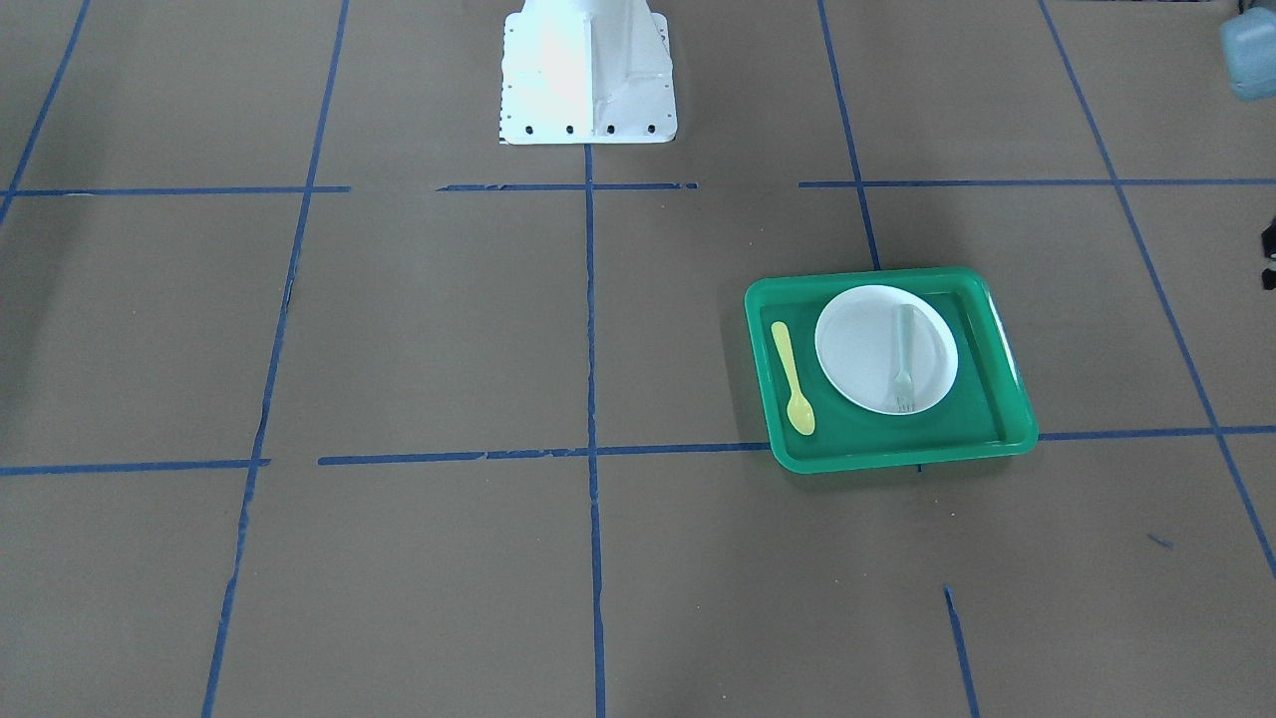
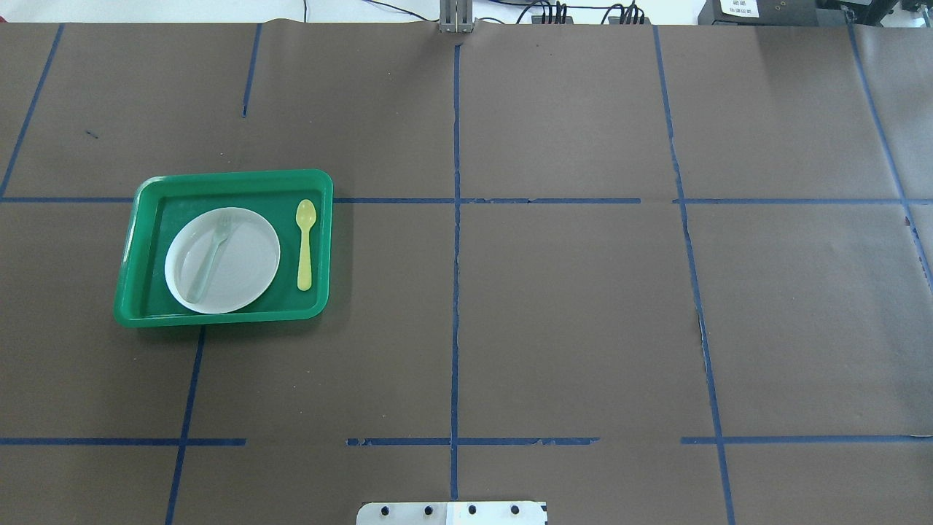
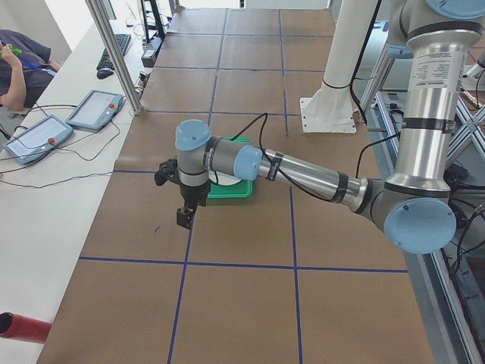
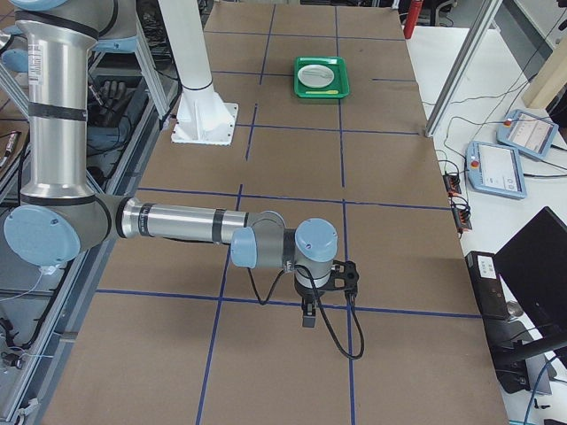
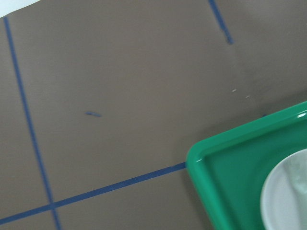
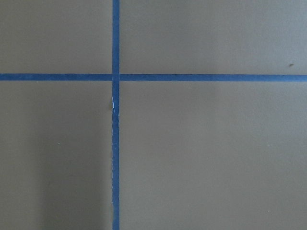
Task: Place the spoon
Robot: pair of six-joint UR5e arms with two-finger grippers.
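The pale-yellow spoon (image 1: 793, 377) lies flat on the floor of a green tray (image 1: 897, 459), beside a white plate (image 1: 857, 349). It also shows in the overhead view (image 2: 305, 244), bowl pointing away from the robot. A grey-green fork (image 1: 903, 357) lies on the plate. My left gripper (image 3: 184, 218) hangs above the table just outside the tray's outer end; I cannot tell if it is open. My right gripper (image 4: 307, 317) hangs over bare table far from the tray; I cannot tell its state either. Neither holds anything that I can see.
The table is brown paper with blue tape lines. The robot's white base (image 1: 588, 75) stands at the middle of its side. The left wrist view shows a tray corner (image 5: 225, 153) and the plate's edge (image 5: 288, 201). Operator tablets (image 3: 95, 110) lie beyond the table edge.
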